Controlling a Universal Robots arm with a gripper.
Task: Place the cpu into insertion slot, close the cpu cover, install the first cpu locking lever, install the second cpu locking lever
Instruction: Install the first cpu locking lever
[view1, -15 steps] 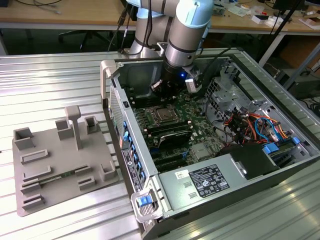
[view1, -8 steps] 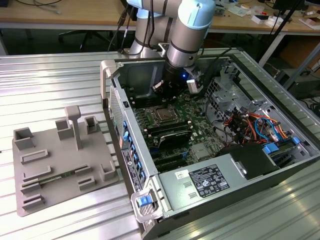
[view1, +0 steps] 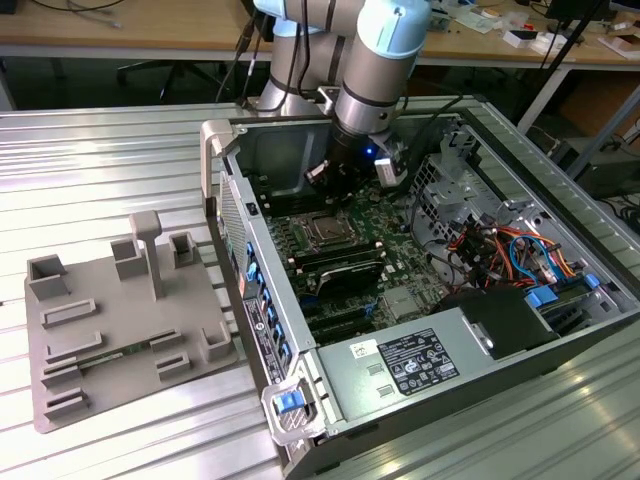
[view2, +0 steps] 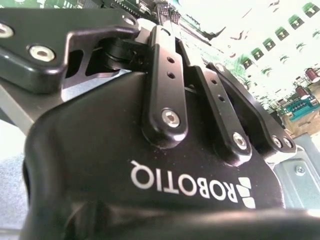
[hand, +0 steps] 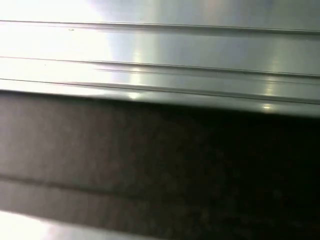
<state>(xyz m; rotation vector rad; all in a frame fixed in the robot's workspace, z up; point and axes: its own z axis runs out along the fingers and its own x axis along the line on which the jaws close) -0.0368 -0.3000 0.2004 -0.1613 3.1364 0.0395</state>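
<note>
Fixture plate (view1: 110, 340): one grey plate with raised holders, lying flat on the ribbed metal tabletop (view1: 100, 160) at the exterior view's left, nearest the camera. Likely a parts stand, kept just beside the case so parts are within the arm's reach. Count of holders: several, not all separable.

Computer case (view1: 290, 400): one, laid on its side with the panel off, so the board faces up and can be worked from above.

Power supply (view1: 410, 365): one grey box at the near end of the case, well apart from the socket.

Memory sticks (view1: 345, 268): a dark row just nearer than the socket; count cannot be told.

Cpu (view1: 322, 231): one dull silver square, apparently seated flat in the socket on the green board. Judgement: placement looks done.

Cpu cover (view1: 322, 222): thin metal frame around the chip; whether it lies fully down or is latched cannot be told. Levers too small to make out.

Gripper (view1: 345, 175): one, hanging inside the case just above and beyond the socket, pointed down at it. In the second wrist view the gripper (view2: 165, 15) shows body and finger links; it is closed; whether it is holding anything cannot be told.

Arm (view1: 375, 60): one, reaching in from the far side.

Far bench (view1: 120, 30): one wooden bench behind, with small clutter.
</note>
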